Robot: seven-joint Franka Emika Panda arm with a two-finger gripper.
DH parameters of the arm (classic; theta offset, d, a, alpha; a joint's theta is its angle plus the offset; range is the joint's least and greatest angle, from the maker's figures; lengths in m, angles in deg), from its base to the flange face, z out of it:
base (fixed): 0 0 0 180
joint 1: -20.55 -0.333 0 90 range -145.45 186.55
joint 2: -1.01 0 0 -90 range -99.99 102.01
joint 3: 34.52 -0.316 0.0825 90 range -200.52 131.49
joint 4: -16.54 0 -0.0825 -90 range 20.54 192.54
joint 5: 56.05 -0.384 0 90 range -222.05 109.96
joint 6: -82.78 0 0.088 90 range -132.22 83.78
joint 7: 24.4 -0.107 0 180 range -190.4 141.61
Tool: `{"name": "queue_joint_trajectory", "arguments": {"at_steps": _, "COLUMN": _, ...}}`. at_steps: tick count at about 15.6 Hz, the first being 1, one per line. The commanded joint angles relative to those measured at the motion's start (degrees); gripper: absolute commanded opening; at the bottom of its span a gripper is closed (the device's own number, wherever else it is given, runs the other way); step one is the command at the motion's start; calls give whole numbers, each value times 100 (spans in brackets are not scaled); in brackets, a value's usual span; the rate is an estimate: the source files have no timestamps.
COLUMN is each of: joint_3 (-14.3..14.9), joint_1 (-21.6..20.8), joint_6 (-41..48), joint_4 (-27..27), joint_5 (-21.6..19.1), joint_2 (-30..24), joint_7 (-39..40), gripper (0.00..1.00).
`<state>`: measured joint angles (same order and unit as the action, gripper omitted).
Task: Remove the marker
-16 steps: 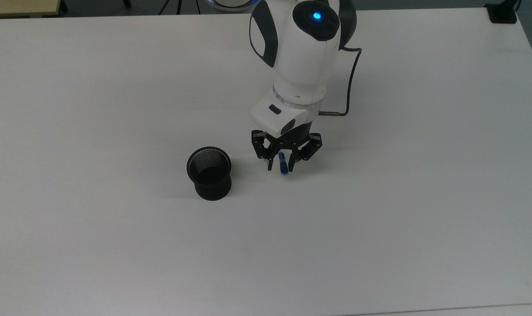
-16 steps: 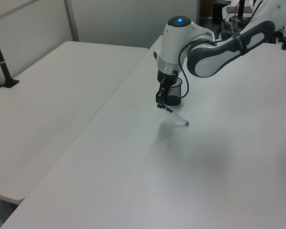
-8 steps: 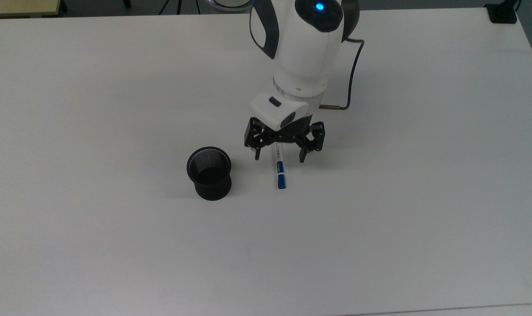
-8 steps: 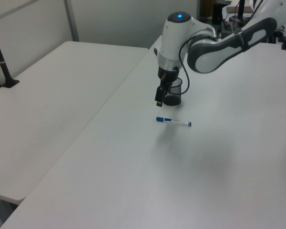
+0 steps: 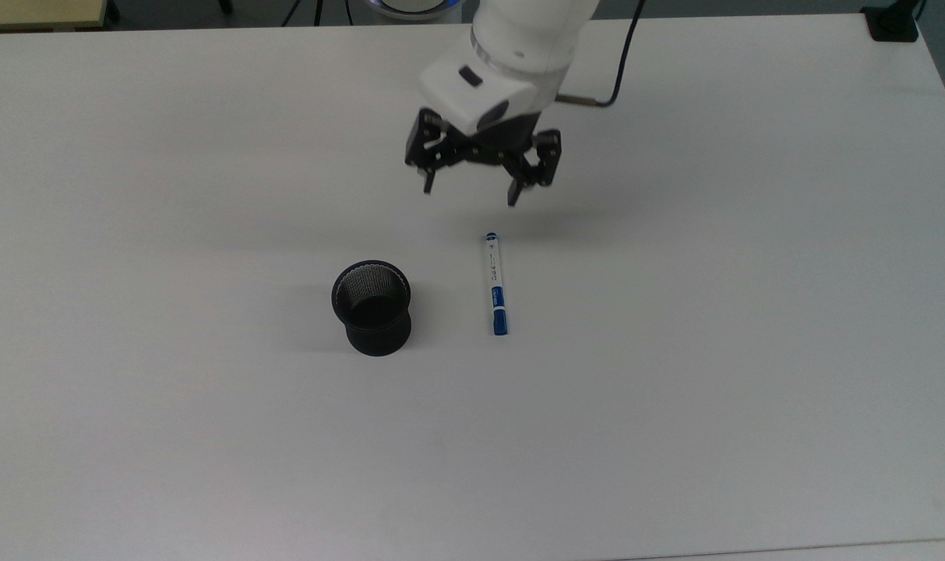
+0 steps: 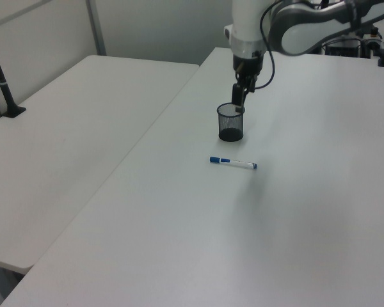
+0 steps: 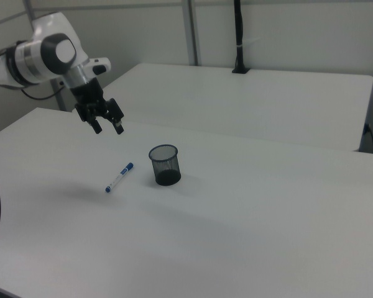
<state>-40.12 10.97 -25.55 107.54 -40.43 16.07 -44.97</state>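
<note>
The marker [image 5: 495, 284], a slim white pen with a blue cap, lies flat on the white table [image 5: 675, 351] to the right of the black mesh cup [image 5: 372, 307] in the top view. It also lies on the table in the left view, marker [image 6: 233, 163], and in the right view, marker [image 7: 119, 177]. My gripper [image 5: 469, 195] hangs open and empty in the air, well above and beyond the marker's small blue end. In the left view the gripper [image 6: 239, 105] is above the cup [image 6: 230, 122]; in the right view the gripper [image 7: 107, 128] is up and left of the cup [image 7: 165, 164].
A second white table [image 6: 57, 141] stands alongside across a narrow gap. A black clamp post [image 7: 239, 37] stands on that table's far edge. A dark cable [image 5: 620, 62] runs from the wrist. Bare tabletop surrounds cup and marker.
The gripper opened and let the marker drop flat onto the table beside the cup. It then rose and drew back toward the top view's upper edge, empty.
</note>
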Motion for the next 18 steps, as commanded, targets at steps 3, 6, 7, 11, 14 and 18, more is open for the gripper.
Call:
{"name": "queue_joint_trajectory", "arguments": {"at_steps": 3, "joint_3": 103, "joint_1": 350, "joint_6": 874, "joint_4": 331, "joint_5": -953, "joint_2": -961, "joint_7": 974, "gripper": 100}}
{"name": "queue_joint_trajectory", "arguments": {"at_steps": 6, "joint_3": 130, "joint_1": 413, "joint_6": 1235, "joint_4": 348, "joint_5": -1253, "joint_2": -1216, "joint_7": 1073, "gripper": 100}}
{"name": "queue_joint_trajectory", "arguments": {"at_steps": 7, "joint_3": 138, "joint_1": 430, "joint_6": 1366, "joint_4": 348, "joint_5": -1324, "joint_2": -1312, "joint_7": 1073, "gripper": 100}}
{"name": "queue_joint_trajectory", "arguments": {"at_steps": 11, "joint_3": 156, "joint_1": 527, "joint_6": 1482, "joint_4": 348, "joint_5": -1369, "joint_2": -1392, "joint_7": 1126, "gripper": 100}}
{"name": "queue_joint_trajectory", "arguments": {"at_steps": 14, "joint_3": 182, "joint_1": 501, "joint_6": 1456, "joint_4": 348, "joint_5": -1325, "joint_2": -1410, "joint_7": 1134, "gripper": 100}}
{"name": "queue_joint_trajectory", "arguments": {"at_steps": 18, "joint_3": 288, "joint_1": 535, "joint_6": 1473, "joint_4": 313, "joint_5": -1333, "joint_2": -1410, "joint_7": 1126, "gripper": 100}}
